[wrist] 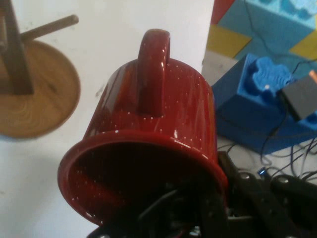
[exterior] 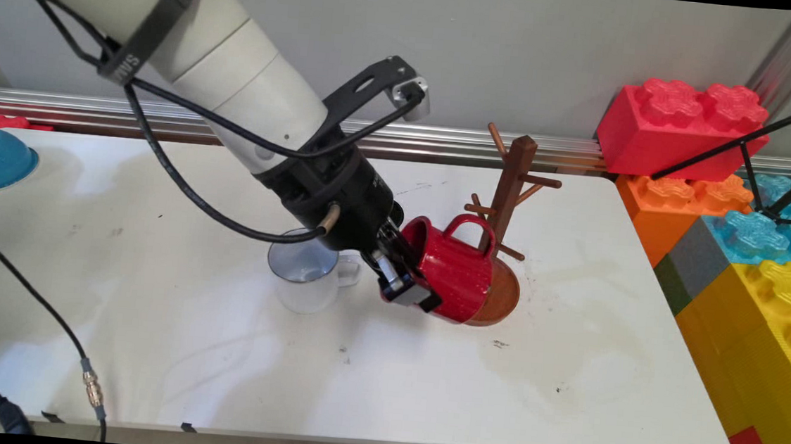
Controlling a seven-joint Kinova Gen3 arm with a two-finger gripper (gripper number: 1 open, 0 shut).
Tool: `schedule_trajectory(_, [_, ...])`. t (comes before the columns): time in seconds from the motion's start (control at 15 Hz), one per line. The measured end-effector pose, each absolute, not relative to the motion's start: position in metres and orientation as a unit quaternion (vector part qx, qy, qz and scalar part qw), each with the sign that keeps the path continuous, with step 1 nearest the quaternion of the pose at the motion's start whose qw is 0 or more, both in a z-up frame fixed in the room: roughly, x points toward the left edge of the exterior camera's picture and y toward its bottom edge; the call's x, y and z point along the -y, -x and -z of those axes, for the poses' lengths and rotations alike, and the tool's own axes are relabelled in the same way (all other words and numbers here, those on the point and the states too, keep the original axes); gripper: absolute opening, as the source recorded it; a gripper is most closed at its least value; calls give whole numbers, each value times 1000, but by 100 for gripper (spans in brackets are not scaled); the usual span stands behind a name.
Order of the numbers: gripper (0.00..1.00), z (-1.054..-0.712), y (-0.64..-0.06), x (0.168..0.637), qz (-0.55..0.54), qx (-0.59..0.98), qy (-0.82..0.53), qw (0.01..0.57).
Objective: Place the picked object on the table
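Red mug (exterior: 453,272) pinched at its rim by the gripper (exterior: 408,283), tilted off the table (exterior: 216,349) beside the wooden mug tree (exterior: 509,188); inner finger hidden. White mug (exterior: 306,278) behind, looks empty.

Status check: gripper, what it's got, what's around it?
Gripper shut on red mug rim, mug tilted sideways. Wooden mug tree right behind it. White mug on table beside the hand.

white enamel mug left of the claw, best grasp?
Take the white enamel mug by its rim wall from above: it stands upright, mouth open upward, handle toward the tilted red speckled mug that the claw holds. Choose the rim side away from that handle.
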State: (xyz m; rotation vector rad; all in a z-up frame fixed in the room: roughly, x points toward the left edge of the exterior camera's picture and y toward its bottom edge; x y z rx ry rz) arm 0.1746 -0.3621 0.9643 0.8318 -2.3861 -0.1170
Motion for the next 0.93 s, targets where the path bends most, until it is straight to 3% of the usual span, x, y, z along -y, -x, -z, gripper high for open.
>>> schedule_trajectory(0.47, [0, -977, -157, 367, 23, 926, -303, 222])
schedule_trajectory(0.93, [0, -968, -135, 368, 14, 943, -300, 145])
